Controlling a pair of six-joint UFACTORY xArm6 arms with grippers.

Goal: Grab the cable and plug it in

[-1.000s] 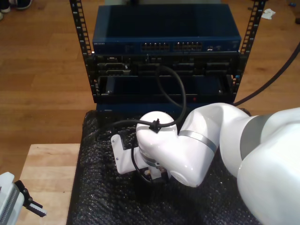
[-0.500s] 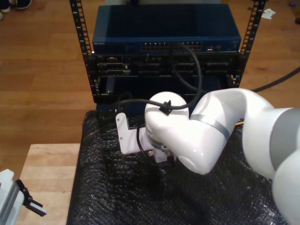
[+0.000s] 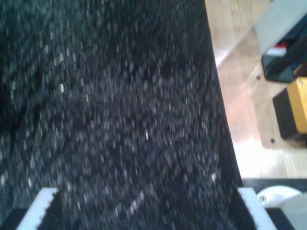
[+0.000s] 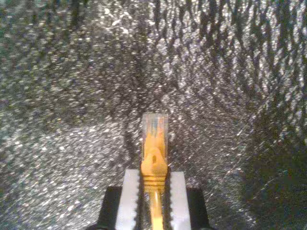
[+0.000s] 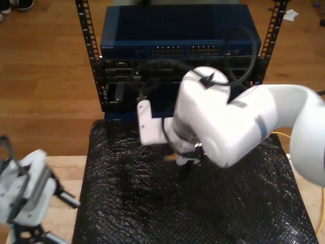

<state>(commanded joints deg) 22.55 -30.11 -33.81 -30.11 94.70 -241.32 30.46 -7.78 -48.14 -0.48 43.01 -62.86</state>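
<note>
1. Close under my second gripper point(image 4: 153, 191) the cable point(image 4: 154, 163) sits pinched between the two ribbed pads, jaws nearly shut on the yellow boot, the clear plug point(image 4: 154, 127) poking out ahead over the black mat point(image 4: 62, 96)
2. Just past that, in the exterior view, the same white arm point(image 5: 223, 122) hangs above the mat's middle, and a length of the yellow cable trails off along the exterior view's right edge
3. Off at the exterior view's lower left, my first gripper point(image 5: 68, 198) hovers by the mat's edge; its wrist view shows the two pale fingertips point(image 3: 41, 206) set wide apart with nothing between them
4. Beyond the mat stands the rack point(image 5: 177, 76), with the blue switch point(image 5: 180, 35) on top and its row of ports point(image 5: 188, 50) facing the arm
5. To do this step well, I judge the plug should be carried level toward a free port, clip side matched to the socket's notch, then pushed straight in without slack snagging on the black arm cables point(image 5: 238, 56)
6. Pale lettering sits at the switch's front corner on the exterior view's left, too small to read
</note>
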